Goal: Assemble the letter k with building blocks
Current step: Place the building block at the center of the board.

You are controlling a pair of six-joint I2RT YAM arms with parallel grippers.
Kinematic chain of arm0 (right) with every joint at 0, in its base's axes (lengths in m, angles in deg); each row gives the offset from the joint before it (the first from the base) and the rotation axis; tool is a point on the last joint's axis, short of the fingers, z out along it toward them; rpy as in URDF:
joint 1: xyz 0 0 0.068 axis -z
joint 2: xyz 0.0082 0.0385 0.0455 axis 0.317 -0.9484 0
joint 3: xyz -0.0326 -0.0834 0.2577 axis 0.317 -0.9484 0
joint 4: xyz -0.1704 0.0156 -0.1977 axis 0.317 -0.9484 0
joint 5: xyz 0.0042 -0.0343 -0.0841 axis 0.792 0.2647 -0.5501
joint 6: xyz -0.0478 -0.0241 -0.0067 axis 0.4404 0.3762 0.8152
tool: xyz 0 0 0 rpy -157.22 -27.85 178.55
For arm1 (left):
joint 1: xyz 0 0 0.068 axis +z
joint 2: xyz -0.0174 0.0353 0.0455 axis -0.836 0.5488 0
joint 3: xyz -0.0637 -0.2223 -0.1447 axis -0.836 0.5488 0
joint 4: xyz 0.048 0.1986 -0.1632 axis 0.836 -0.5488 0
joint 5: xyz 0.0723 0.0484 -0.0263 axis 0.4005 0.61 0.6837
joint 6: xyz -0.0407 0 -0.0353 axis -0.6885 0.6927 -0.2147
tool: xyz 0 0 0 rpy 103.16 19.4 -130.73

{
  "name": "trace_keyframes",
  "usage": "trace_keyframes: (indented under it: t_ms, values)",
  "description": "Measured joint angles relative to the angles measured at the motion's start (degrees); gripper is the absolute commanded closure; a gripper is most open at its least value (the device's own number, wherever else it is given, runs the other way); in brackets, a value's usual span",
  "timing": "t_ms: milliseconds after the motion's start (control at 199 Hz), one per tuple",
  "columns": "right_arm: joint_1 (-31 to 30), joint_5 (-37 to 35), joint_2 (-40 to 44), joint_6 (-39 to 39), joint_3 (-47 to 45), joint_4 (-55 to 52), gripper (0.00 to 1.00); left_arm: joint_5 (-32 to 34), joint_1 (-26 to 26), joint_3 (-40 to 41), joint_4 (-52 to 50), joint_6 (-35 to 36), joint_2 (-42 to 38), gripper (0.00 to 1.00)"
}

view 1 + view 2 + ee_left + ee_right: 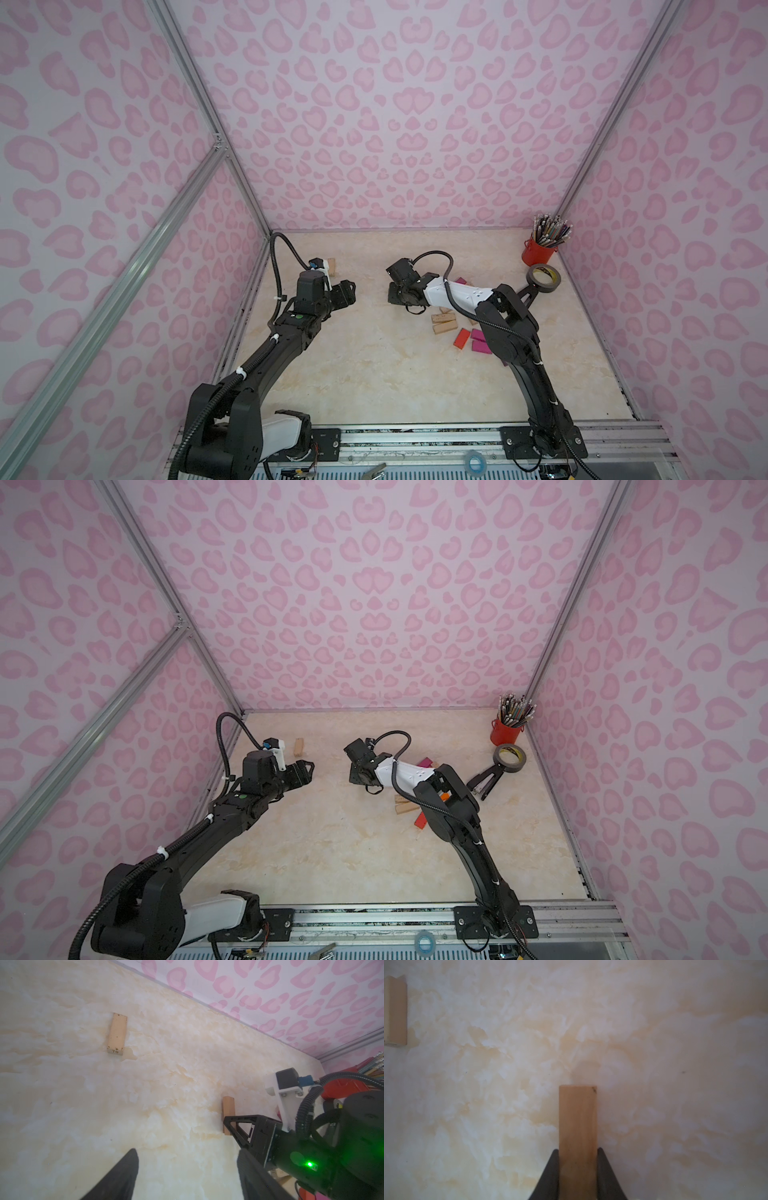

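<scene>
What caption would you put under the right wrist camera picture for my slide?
Right end effector shut on a plain light wooden rectangular block, cream marbled table behind.

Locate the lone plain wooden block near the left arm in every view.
Top view: lone block far left, partly behind the left arm's camera.
Top view: same spot, unobstructed.
Left wrist: lying flat, end marked 70.
Right wrist: probably the block cut by the frame edge.
Landmark: right gripper, jaws shut on another plain block.

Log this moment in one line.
left hand: open, empty | right hand: shut on plain wooden block | second plain block: lying on table, apart
</scene>
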Motion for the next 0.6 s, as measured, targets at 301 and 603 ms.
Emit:
trace_keyframes:
  t_ms: [301,603]
  values:
    - [-0.13,0.63,1.31,-0.11,-1.05,0.33,0.54,6.95,-4.87,-5.53,-4.59,-2.05,4.92,0.27]
    - [0.92,0.59,17.81,1.25,-16.33,0.44,0.46,12.28,-11.82,-16.24,-9.49,-5.05,15.13,0.38]
